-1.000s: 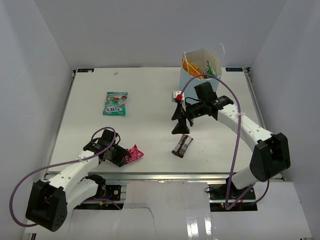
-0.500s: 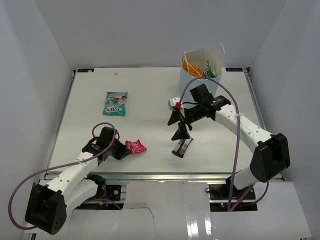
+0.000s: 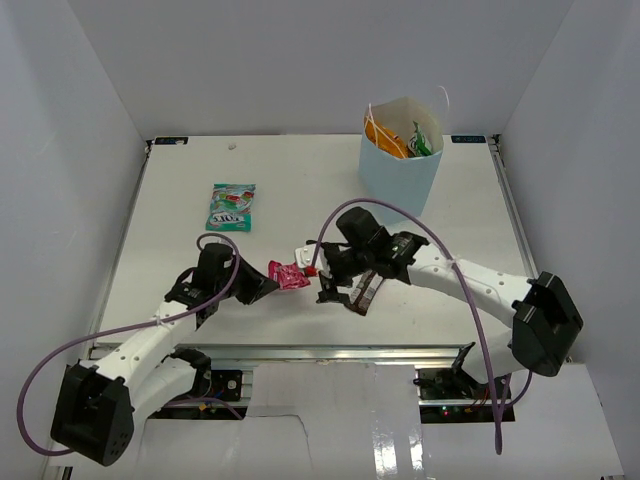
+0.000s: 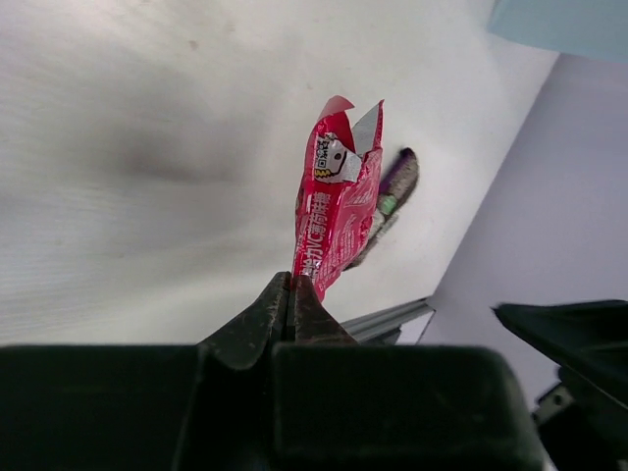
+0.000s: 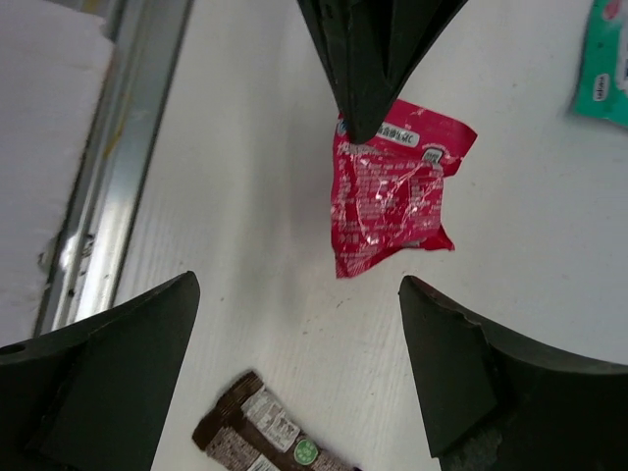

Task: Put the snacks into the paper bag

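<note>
My left gripper (image 3: 268, 282) is shut on one edge of the small pink packet (image 3: 290, 275) and holds it above the table; the packet also shows in the left wrist view (image 4: 337, 201) and the right wrist view (image 5: 392, 186). My right gripper (image 3: 322, 284) is open and empty, its jaws wide apart just right of the packet. The dark brown bar (image 3: 366, 290) lies on the table under the right arm, also seen in the right wrist view (image 5: 265, 439). The light-blue paper bag (image 3: 398, 170) stands upright at the back right with orange and green packets inside. The teal-green-red pouch (image 3: 231, 206) lies at the left.
White walls enclose the table (image 3: 300, 190) on three sides. A metal rail (image 3: 330, 352) runs along the near edge. Purple cables loop from both arms.
My left gripper has lifted the pink packet and carried it right toward the middle. My right gripper has moved left and down from near the bag to face the packet, jaws open.
</note>
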You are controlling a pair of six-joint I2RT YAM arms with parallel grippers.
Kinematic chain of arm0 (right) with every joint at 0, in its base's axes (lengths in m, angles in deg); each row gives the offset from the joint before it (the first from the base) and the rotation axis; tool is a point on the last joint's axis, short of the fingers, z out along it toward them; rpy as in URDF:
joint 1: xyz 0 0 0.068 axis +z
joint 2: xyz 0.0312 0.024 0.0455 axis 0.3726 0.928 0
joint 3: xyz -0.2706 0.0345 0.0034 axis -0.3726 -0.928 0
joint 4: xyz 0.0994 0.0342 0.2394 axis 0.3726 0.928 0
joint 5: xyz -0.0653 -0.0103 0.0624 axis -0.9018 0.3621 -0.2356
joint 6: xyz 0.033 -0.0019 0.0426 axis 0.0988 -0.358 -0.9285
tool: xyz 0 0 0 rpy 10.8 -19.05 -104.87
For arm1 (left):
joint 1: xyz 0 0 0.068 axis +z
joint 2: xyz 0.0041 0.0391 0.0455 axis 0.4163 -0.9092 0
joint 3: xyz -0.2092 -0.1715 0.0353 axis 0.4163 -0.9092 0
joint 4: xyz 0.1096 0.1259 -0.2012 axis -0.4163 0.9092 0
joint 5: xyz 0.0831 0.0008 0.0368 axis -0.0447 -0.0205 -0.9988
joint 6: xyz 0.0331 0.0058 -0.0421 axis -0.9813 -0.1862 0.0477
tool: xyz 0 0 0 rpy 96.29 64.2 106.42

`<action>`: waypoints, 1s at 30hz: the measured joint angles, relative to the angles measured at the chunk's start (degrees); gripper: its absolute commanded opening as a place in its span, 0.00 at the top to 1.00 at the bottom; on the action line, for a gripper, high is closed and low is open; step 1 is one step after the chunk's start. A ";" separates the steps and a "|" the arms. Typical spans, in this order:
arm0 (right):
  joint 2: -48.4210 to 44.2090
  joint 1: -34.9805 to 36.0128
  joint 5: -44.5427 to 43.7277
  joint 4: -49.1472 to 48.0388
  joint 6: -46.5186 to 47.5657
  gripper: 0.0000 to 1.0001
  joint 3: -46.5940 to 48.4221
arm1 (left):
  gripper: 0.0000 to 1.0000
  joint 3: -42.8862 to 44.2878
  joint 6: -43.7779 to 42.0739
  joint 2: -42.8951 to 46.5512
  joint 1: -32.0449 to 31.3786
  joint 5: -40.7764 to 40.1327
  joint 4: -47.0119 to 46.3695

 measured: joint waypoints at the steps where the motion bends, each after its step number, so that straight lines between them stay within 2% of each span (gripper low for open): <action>1: 0.07 1.68 -3.78 -3.02 -1.36 0.10 -1.14 | 1.00 0.81 0.07 -0.68 0.00 0.98 -0.83; 5: 0.17 6.36 -16.06 -13.68 -4.37 0.10 -4.35 | 1.00 2.80 1.57 -3.39 0.00 4.70 -4.37; 13: 1.16 9.16 -28.98 -25.81 -2.54 0.12 -6.71 | 1.00 5.05 5.68 -8.41 0.00 11.28 -8.33; 18: 1.79 9.33 -29.81 -25.40 -0.50 0.13 -6.71 | 1.00 7.17 6.38 -9.75 0.00 13.51 -9.49; 24: 1.77 9.33 -26.32 -17.40 4.07 0.12 -5.57 | 1.00 8.33 6.45 -10.75 0.00 14.82 -9.64; 28: 2.34 9.35 -28.55 -16.15 7.32 0.13 -5.38 | 1.00 8.68 6.43 -10.88 0.00 15.61 -9.44; 29: 2.69 9.31 -29.35 -16.31 7.91 0.13 -5.38 | 1.00 8.81 6.43 -10.86 0.00 15.78 -9.42; 30: 3.08 9.27 -30.03 -16.48 8.59 0.18 -5.38 | 1.00 8.90 6.43 -10.86 0.00 15.91 -9.38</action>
